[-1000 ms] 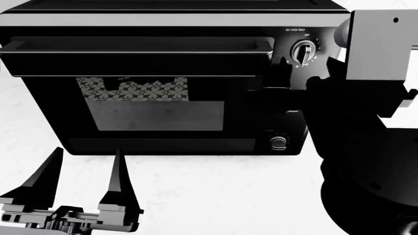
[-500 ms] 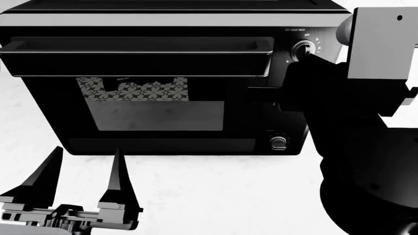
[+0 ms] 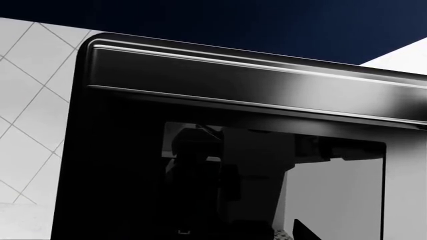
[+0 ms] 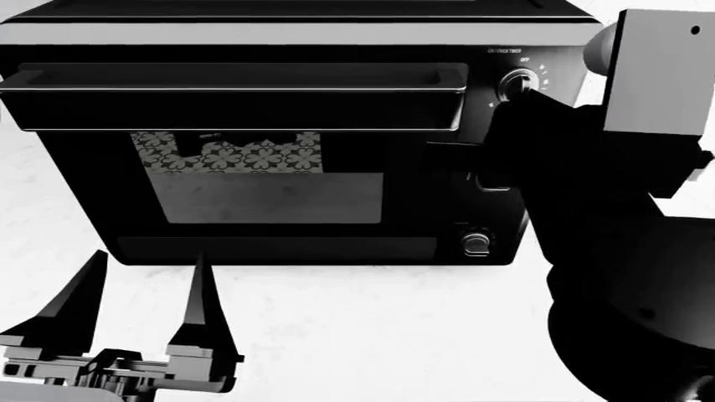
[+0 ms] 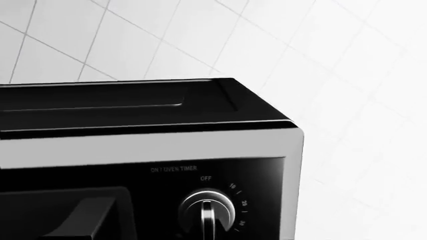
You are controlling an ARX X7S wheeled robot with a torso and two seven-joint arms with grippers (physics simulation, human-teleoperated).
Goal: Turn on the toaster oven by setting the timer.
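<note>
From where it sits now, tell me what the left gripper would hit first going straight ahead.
Most likely the toaster oven: the left gripper points at its glass door, with bare counter between. Depth is unclear.

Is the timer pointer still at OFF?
Yes, the timer pointer aims straight at the OFF mark in the right wrist view.

Toaster oven (image 4: 268, 142) as the landmark.
The timer (image 4: 518, 84) sits at its upper right; the right gripper (image 4: 525, 126) just before that dial; the left gripper (image 4: 140, 318) well before its lower left.
</note>
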